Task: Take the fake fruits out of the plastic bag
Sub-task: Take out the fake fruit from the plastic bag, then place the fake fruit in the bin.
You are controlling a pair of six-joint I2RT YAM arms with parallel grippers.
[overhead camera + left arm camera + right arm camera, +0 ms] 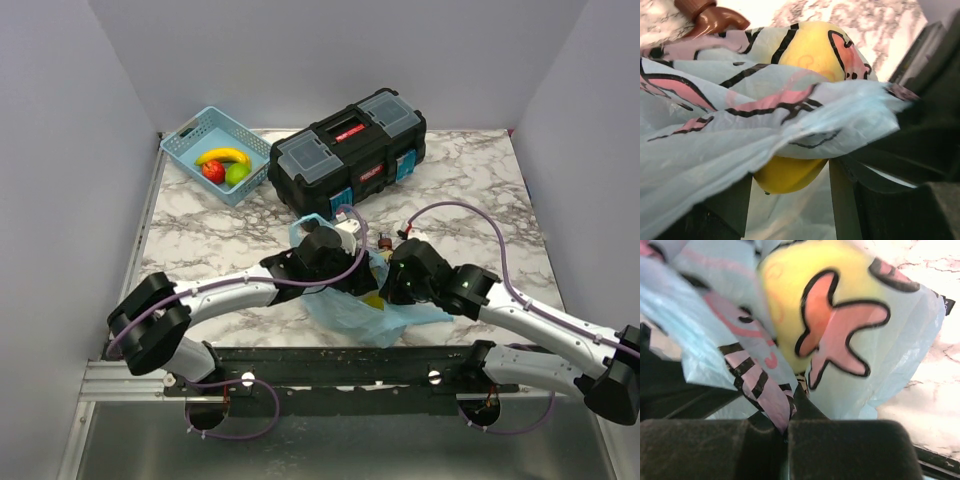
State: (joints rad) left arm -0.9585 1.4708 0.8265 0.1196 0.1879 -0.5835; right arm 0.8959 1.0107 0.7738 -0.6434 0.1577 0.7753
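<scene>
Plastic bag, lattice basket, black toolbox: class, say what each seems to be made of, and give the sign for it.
Plastic bag: thin translucent film, probably polythene; it crinkles and a yellow fruit shows through it. Basket: rigid moulded plastic, by its even lattice walls. Toolbox: hard plastic, seemingly matt, with moulded lids and latches.

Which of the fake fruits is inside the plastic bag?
The yellow fruit, wrapped in the plastic bag; the banana, red fruit and green fruit lie in the blue basket.
</scene>
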